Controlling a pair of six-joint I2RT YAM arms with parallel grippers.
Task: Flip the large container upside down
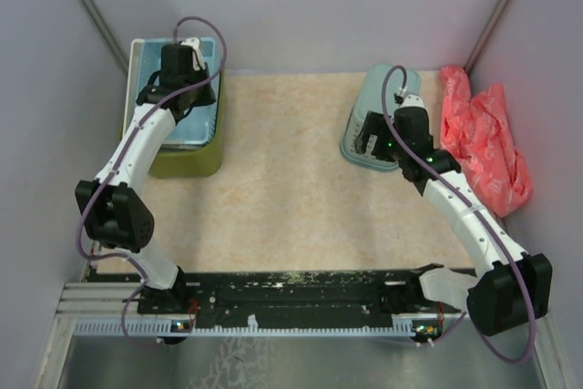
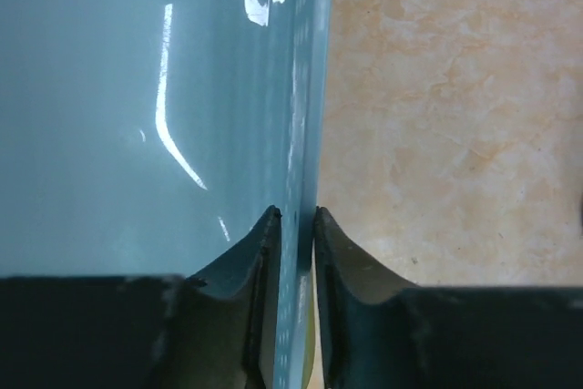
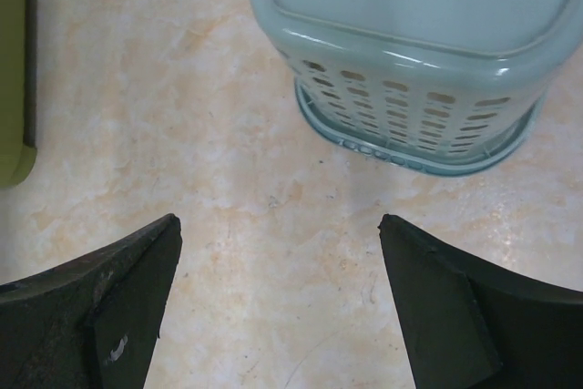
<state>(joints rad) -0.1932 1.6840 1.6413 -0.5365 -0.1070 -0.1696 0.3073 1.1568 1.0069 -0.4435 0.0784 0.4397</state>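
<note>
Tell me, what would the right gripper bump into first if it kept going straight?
Probably the pale teal basket: the open right gripper points at its holey side. If it's angled downward, the table might come first.

Pale grey walls [image 1: 301, 6], beige marbled tabletop [image 1: 291, 198] (evenly lit), metal rail [image 1: 273, 325] in front

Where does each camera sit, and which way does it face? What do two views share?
Top external: above and behind the robot, facing down on the table; left arm and right arm whole.
Left wrist: on that arm, facing down past the left gripper, shut on the tray rim.
Right wrist: on that arm, facing down past the open right gripper at the teal basket.
Shared: top and right wrist both show that basket and the large container.
</note>
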